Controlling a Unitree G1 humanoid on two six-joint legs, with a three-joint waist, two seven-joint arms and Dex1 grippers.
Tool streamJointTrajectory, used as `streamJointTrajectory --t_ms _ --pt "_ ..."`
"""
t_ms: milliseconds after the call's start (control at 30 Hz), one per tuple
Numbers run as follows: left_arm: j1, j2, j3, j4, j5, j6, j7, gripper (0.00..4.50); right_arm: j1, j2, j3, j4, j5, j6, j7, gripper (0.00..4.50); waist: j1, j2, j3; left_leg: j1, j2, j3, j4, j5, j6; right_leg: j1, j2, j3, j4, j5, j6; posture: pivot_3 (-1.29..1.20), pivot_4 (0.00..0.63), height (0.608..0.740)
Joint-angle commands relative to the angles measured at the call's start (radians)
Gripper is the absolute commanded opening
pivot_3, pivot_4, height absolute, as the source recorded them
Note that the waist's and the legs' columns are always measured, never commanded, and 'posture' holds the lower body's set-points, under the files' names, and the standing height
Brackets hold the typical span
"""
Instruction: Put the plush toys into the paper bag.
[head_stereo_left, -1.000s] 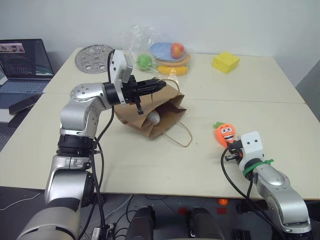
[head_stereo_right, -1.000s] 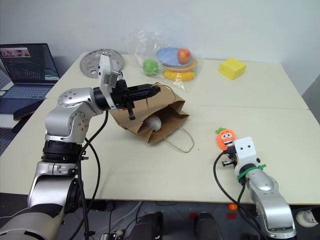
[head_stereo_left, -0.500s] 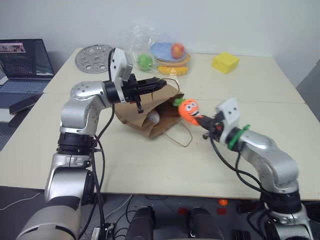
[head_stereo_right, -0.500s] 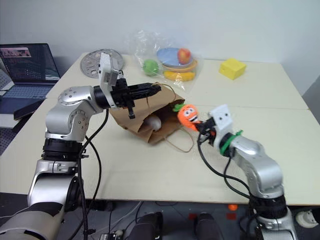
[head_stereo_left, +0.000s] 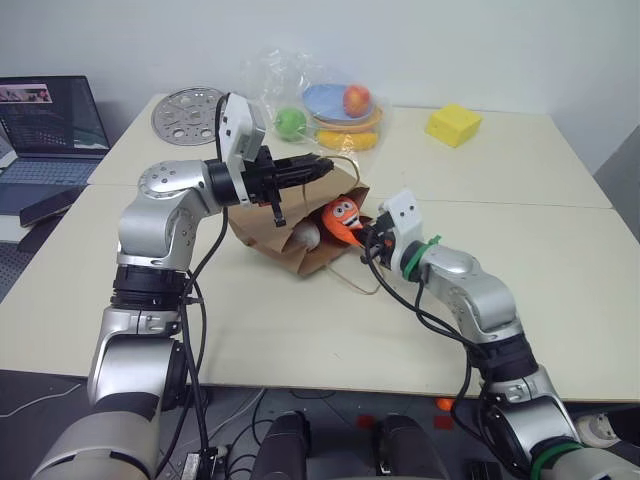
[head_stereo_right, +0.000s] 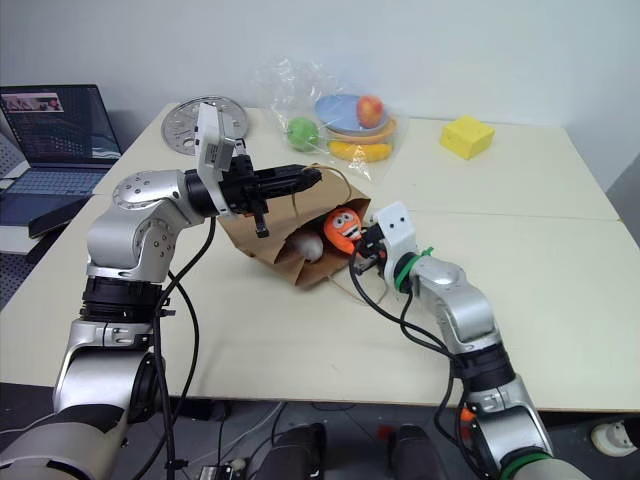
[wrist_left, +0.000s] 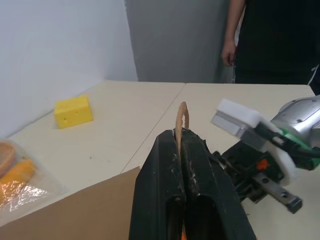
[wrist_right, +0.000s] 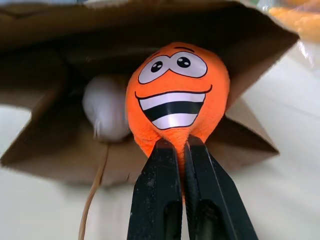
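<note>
We see the bag mouth held up by the left gripper on its handle. The carrot in the right gripper blocks much of the opening; the egg lies deeper inside. Bare table lies to the right.

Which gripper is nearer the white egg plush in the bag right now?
Right, narrowly. The right gripper, shut on the carrot plush, is at the paper bag's mouth beside the egg plush. The left gripper grips the bag's handle above.
</note>
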Motion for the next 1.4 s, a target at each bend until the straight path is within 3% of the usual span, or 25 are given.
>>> streamJointTrajectory --t_ms 33,433,633,900,967,1100,1400 --pt "-0.005 0.012 0.009 -0.046 -0.020 0.009 -0.008 0.00 -0.049 0.018 0.013 0.092 -0.042 -0.118 0.008 0.04 0.000 0.000 0.000 0.000 0.000 0.000 0.000 0.000 0.000 0.000 0.000 0.000 0.000 0.000 0.000 0.00 0.150 0.740" --pt "-0.009 0.008 0.008 -0.063 -0.023 0.019 -0.013 0.00 -0.237 0.138 0.001 0.576 -0.135 -0.376 -0.021 0.04 -0.002 0.000 0.000 0.001 0.000 0.000 0.000 0.000 0.000 0.000 0.003 0.000 0.002 0.000 0.000 0.00 0.150 0.740" --pt "0.001 0.017 0.014 -0.069 -0.020 0.019 -0.011 0.00 -0.204 0.117 -0.011 0.523 -0.125 -0.383 0.009 1.76 -0.002 0.001 0.000 0.001 0.001 -0.001 -0.001 0.000 0.000 0.000 0.002 0.001 0.002 0.000 0.000 0.00 0.150 0.740" --pt "0.014 0.013 0.014 -0.081 -0.021 0.016 -0.001 0.00 -0.039 0.022 -0.012 0.086 -0.075 -0.176 0.058 4.46 0.000 0.001 0.000 0.001 0.001 -0.002 -0.001 0.000 0.000 0.000 0.002 0.000 0.003 0.000 0.000 0.00 0.150 0.740" --pt "0.019 0.012 0.014 -0.084 -0.021 0.014 0.002 0.00 0.057 -0.031 -0.004 -0.128 -0.017 -0.055 0.102 4.46 0.002 0.001 0.000 0.001 0.002 -0.004 -0.001 0.000 0.000 0.000 0.002 0.000 0.002 0.000 0.000 0.00 0.150 0.740" --pt "0.027 0.012 0.016 -0.083 -0.020 0.007 0.006 0.00 0.185 -0.137 0.062 -0.348 0.007 0.063 0.163 4.46 0.002 0.001 0.000 0.001 0.001 -0.005 -0.001 0.000 -0.001 0.000 0.001 0.000 0.002 0.000 0.000 0.00 0.150 0.740" --pt "0.024 0.007 0.011 -0.077 -0.017 0.003 0.008 0.00 0.218 -0.190 0.202 -0.315 -0.075 0.097 0.155 4.46 -0.001 0.001 0.000 0.002 0.002 -0.004 0.001 0.000 0.000 0.000 0.001 0.000 0.001 0.000 -0.002 0.00 0.150 0.740"
